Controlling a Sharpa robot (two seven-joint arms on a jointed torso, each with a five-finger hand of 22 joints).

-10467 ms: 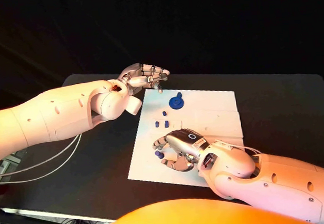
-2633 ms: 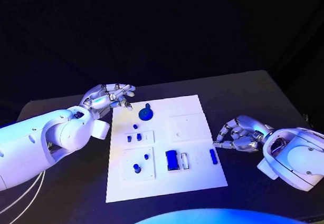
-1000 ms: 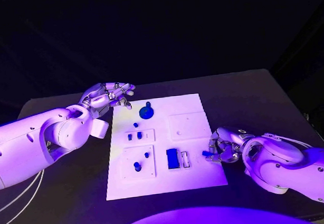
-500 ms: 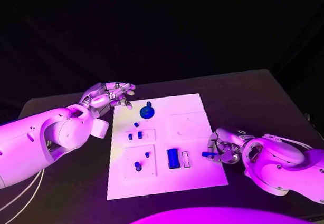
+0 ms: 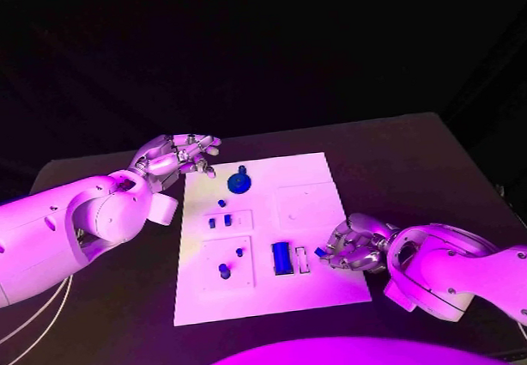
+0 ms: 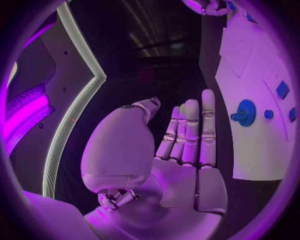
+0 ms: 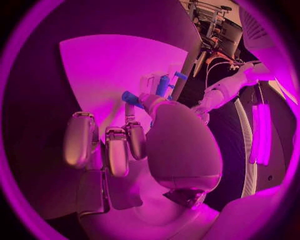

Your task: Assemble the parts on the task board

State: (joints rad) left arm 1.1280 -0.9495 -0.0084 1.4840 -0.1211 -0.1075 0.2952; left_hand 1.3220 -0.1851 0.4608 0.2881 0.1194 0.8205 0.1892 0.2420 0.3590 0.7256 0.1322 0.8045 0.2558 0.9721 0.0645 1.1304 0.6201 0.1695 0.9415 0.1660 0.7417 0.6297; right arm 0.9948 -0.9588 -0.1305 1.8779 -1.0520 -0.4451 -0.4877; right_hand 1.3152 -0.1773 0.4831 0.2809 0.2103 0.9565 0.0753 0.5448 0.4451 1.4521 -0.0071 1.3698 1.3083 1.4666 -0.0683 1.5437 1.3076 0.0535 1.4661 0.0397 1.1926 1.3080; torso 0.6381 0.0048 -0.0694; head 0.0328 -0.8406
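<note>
Black table (image 5: pixel 435 159) — right robot hand (image 5: pixel 350 246) pinches blue part (image 5: pixel 323 251).

You will find no readable text, label, brand, number or sign on anything in these views.

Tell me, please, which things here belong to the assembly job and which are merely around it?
Belonging to the job:
task board
round blue part on the board
blue block in its slot
small blue part, pinched by the right hand

Merely around:
black table
left hand, holding nothing
</note>
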